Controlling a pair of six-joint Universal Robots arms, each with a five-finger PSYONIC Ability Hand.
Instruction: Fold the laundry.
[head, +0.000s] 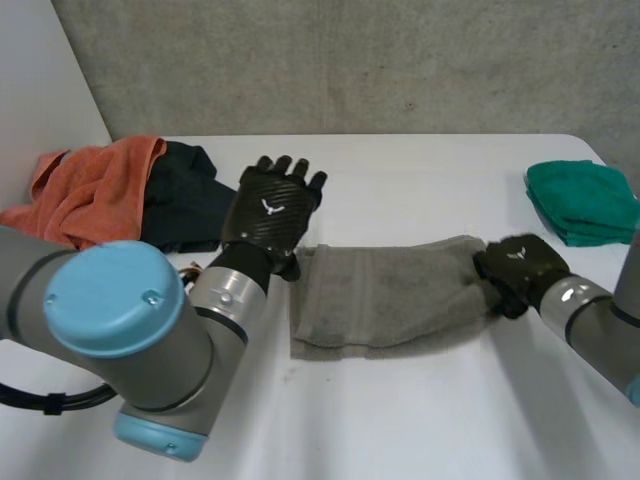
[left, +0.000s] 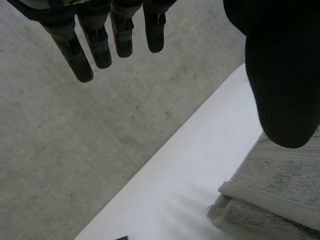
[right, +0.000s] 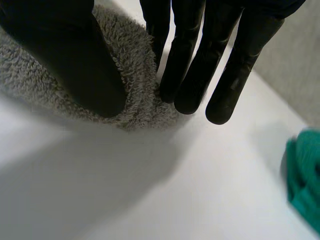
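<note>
The grey towel (head: 385, 295) lies folded into a long band across the middle of the white table (head: 420, 420), reaching from one hand to the other. The left arm (head: 120, 330) bends in over the near part of the table. It ends in the left hand (head: 272, 208), held up with its back to the head camera above the towel's end on that side. Its fingers (left: 97, 47) are straight and a little spread, released, with nothing in them. In the left wrist view the towel's stacked layers lie below the thumb (left: 282, 85), well short of the fingertips, which point past the table's far edge towards the grey wall (left: 75, 140). The right arm (head: 590, 315) comes in low, and the right hand (head: 520, 268) sits on the towel's other end. In the right wrist view its thumb (right: 70, 65) presses on top of the pile. Its fingers (right: 192, 70), nearly straight, come down on the far side of the same end, so the towel is pinched between thumb and fingers, the fingertips just past its edge. An orange cloth (head: 90, 190) and a dark cloth (head: 190, 200) lie heaped together just beside the left hand, outward of its fingers and apart from the towel. A folded green cloth (head: 582, 200) lies beyond the right hand's fingertips, well apart from the towel
</note>
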